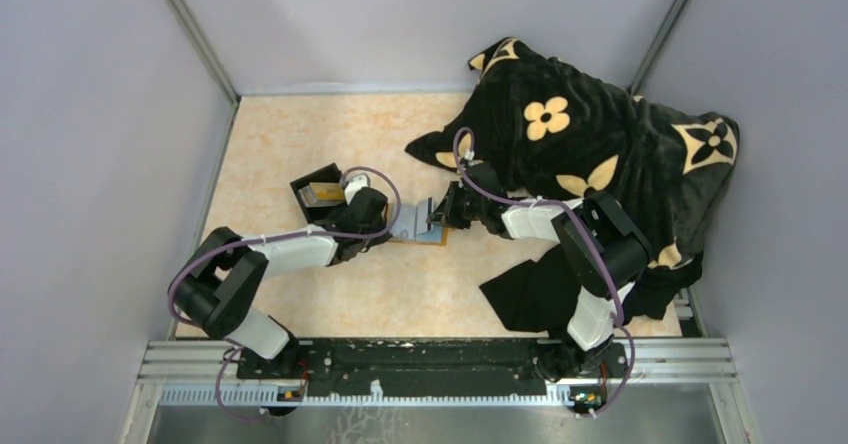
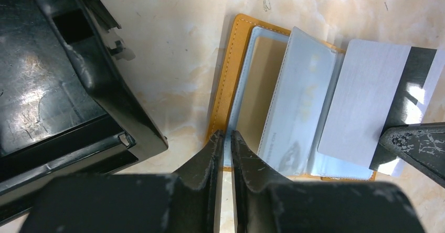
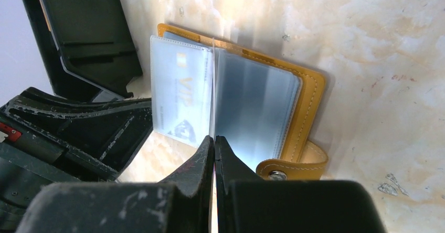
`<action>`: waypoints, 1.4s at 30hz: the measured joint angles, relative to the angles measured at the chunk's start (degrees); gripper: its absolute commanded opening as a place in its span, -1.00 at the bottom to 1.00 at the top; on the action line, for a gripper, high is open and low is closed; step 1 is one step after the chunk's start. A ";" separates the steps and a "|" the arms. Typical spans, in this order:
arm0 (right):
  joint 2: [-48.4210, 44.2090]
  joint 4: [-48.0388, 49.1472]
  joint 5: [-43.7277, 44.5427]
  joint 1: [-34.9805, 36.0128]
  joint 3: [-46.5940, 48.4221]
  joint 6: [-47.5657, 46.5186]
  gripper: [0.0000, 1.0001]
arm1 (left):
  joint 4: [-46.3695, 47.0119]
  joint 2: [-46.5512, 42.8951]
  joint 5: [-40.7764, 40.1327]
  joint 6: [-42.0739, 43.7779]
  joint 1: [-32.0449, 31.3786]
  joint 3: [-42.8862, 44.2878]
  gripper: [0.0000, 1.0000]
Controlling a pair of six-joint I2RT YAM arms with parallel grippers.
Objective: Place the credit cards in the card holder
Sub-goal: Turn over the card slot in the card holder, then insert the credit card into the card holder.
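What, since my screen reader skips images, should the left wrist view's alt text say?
The left gripper pinches a clear sleeve of the open orange-tan card holder, while the right gripper holds a silver card over its sleeves. A black box sits at left.

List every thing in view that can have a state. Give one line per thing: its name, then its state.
card holder: open, lying flat.
clear sleeve: edge pinched by the left end effector.
silver card: gripped by the right end effector, over the open sleeves.
VIP card: inside a sleeve.
black box: open, golden card inside.
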 measured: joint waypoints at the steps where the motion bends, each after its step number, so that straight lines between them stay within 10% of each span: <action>1: 0.02 0.35 -0.02 0.02 -0.26 0.04 -1.00 | 0.00 0.00 -0.09 0.00 -0.02 0.00 -0.67; 42: 2.45 6.01 -3.26 0.24 -2.05 1.20 -1.00 | -5.55 -10.45 -6.60 -1.33 -0.02 -7.85 -0.23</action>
